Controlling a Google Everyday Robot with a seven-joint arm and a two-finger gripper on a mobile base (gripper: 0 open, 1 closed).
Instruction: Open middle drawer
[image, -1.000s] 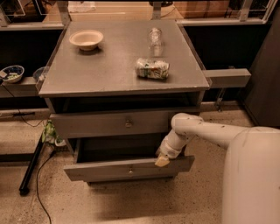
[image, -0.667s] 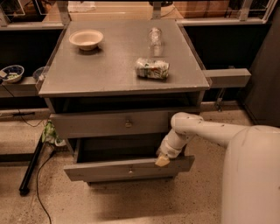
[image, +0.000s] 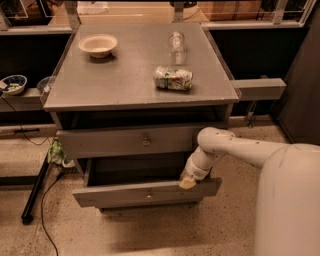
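The grey wooden cabinet fills the centre of the camera view. Its middle drawer is pulled out, showing a dark interior behind a flat front with a small knob. Above it is the taller uppermost drawer, its knob at the centre. My white arm reaches in from the right. My gripper sits at the top edge of the middle drawer's front, near its right end. The lowest drawer is hidden beneath the pulled-out one.
On the cabinet top are a white bowl, a clear bottle lying down and a crushed can. A dark pole and cables lie on the floor at the left. Shelves with bowls stand at the left.
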